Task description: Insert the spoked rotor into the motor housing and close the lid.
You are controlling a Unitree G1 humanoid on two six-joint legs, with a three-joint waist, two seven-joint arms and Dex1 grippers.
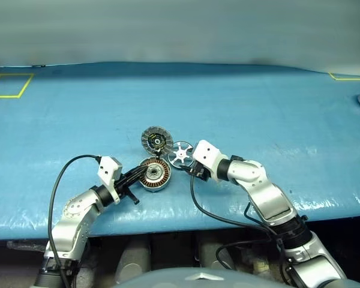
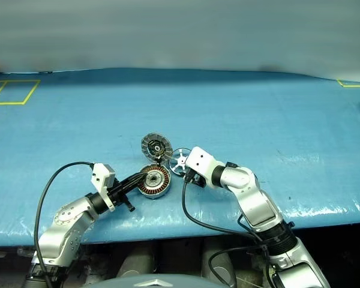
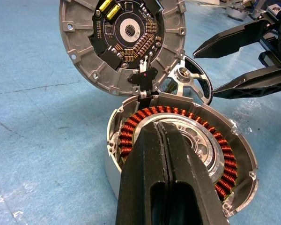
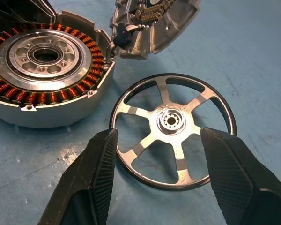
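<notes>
Spoked rotor (image 4: 171,151) lies flat on the blue bench (image 1: 258,108), near the middle of its near edge, and it sits directly ahead of our right tool (image 4: 157,164). That tool's two black ribbed fingers are spread, one on each side of the wheel's near rim, not yet pinching it. Our right arm is clearly the nearer one to the wheel.

The rotor is a thin shiny silver wheel with about six flat spokes, a small central hub and a dark rim.

Just beside it, toward the bench's left edge, stands the motor housing (image 1: 154,174), a short round grey metal cup with a ring of copper-brown windings around a silver centre. Its lid (image 1: 156,140), a round grey disc, stands open at the housing's far side, showing a dark circuit face.

Our left tool (image 3: 165,159), fingers pressed together and holding nothing, rests over the housing's left rim.

We judge the next move is to close on the wheel's rim.
</notes>
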